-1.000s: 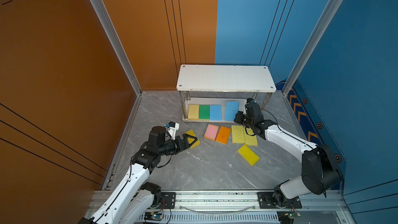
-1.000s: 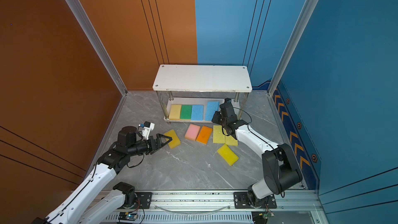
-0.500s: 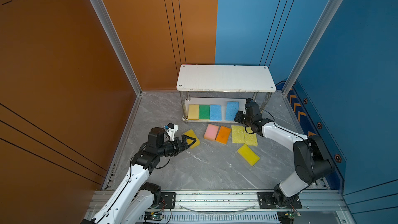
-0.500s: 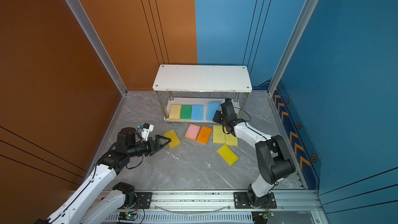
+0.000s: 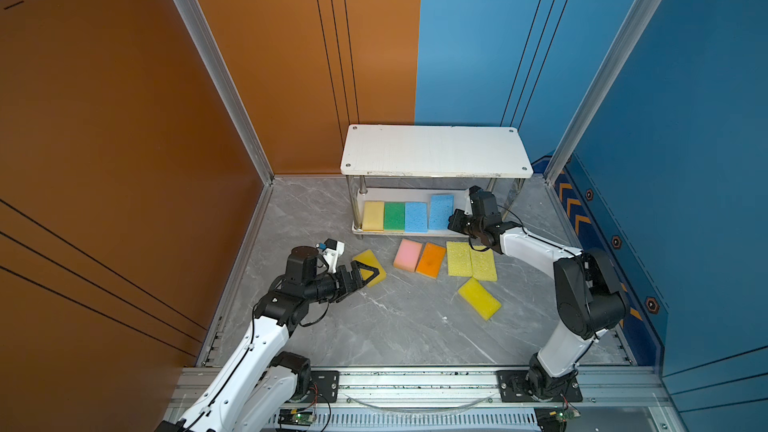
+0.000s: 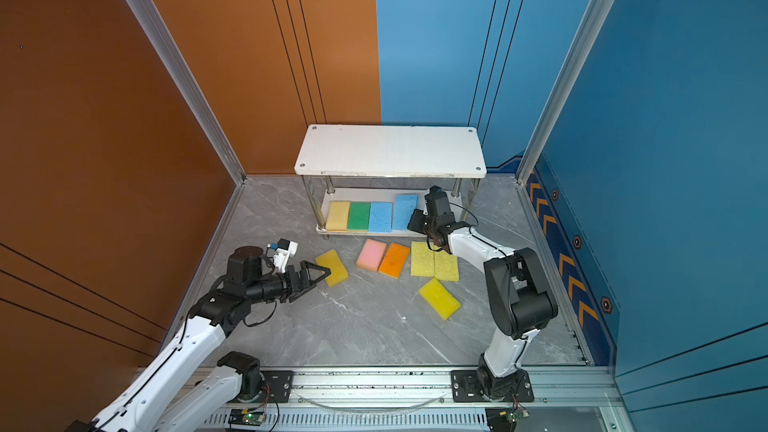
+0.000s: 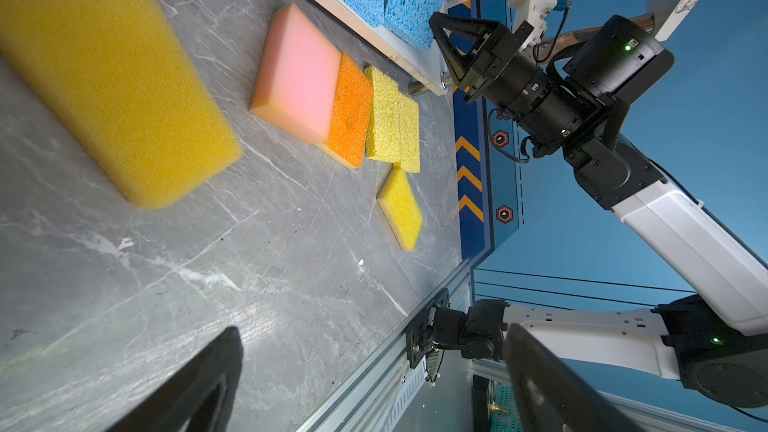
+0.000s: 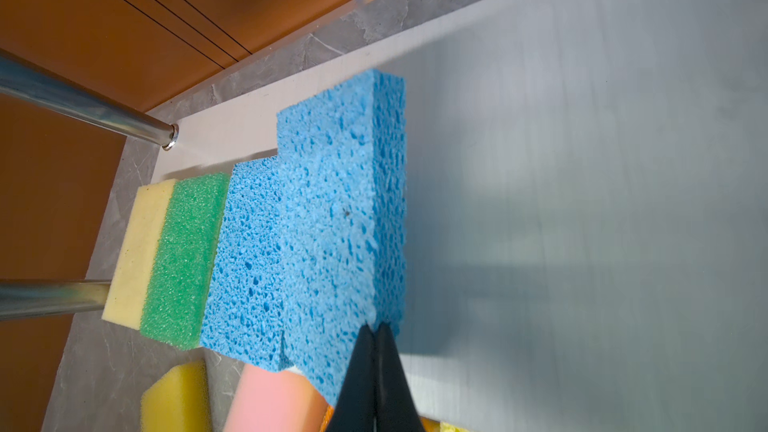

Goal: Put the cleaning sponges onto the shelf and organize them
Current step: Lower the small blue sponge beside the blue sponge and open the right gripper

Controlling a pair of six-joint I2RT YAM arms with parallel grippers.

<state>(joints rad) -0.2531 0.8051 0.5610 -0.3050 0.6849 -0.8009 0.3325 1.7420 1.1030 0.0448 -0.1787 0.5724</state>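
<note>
The shelf [image 5: 436,150] stands at the back, its lower board [image 8: 582,160] holding a pale yellow sponge [image 5: 373,216], a green one [image 5: 394,216] and two blue ones [image 5: 415,217] [image 5: 441,210] in a row. My right gripper [image 5: 453,224] [image 8: 376,332] is shut, holding the near corner of the rightmost blue sponge [image 8: 340,218]. On the floor lie a yellow sponge [image 5: 370,267], a pink [image 5: 408,255], an orange [image 5: 431,260], two coarse yellow [image 5: 458,258] [image 5: 483,263] and another yellow [image 5: 479,298]. My left gripper [image 5: 374,274] [image 7: 374,371] is open well above the floor near the left yellow sponge [image 7: 112,89].
The upper board [image 6: 390,150] is bare. Metal posts [image 8: 83,112] stand at the shelf's corners. Orange and blue walls close in the marble floor [image 5: 395,326] on three sides, and an aluminium rail [image 5: 415,376] runs along the front.
My right gripper has shifted slightly left at the shelf, carrying the rightmost blue sponge towards its neighbour, while that arm's elbow swung inward. The left gripper has barely moved.
</note>
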